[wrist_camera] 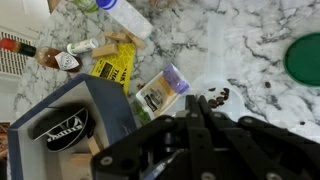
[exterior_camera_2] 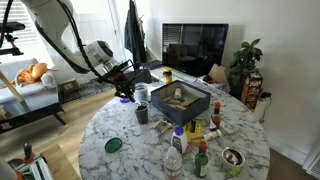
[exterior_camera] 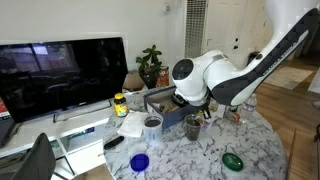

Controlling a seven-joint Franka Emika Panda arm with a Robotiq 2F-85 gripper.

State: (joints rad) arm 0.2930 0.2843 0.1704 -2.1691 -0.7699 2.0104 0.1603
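My gripper (wrist_camera: 198, 99) is shut, its two black fingers pressed together on something thin, most likely the clear scoop at their tips. It hovers over the marble table (wrist_camera: 250, 40), beside a dark blue open box (wrist_camera: 100, 100) that holds a round dark tin (wrist_camera: 67, 127). Just past the fingertips lie a few small dark bits (wrist_camera: 215, 97) and a packet with a purple end (wrist_camera: 160, 92). In both exterior views the gripper (exterior_camera: 197, 108) (exterior_camera_2: 128, 92) hangs above the table next to the box (exterior_camera: 160, 98) (exterior_camera_2: 180, 100) and near a dark cup (exterior_camera: 192, 125) (exterior_camera_2: 142, 112).
A yellow packet (wrist_camera: 115, 65), a sauce bottle (wrist_camera: 60, 58) and a green lid (wrist_camera: 305, 58) lie on the table. A blue lid (exterior_camera: 139, 162), several bottles (exterior_camera_2: 175, 155) and a white cup (exterior_camera_2: 141, 93) stand around. A TV (exterior_camera: 60, 70) stands behind.
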